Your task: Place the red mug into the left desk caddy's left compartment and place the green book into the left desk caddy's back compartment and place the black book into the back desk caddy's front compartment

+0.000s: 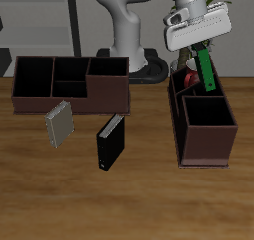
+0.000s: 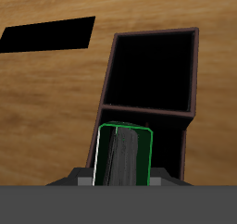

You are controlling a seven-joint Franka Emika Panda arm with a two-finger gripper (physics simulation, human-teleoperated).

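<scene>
On a wooden table [image 1: 149,199], the green book [image 1: 206,69] is held by the gripper [image 1: 201,52], closed on it above the right caddy. The book step is judged underway; lowering into the back compartment is called for.

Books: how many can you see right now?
3. Green book held in the tool above the caddy; black book and grey book on the table.
</scene>
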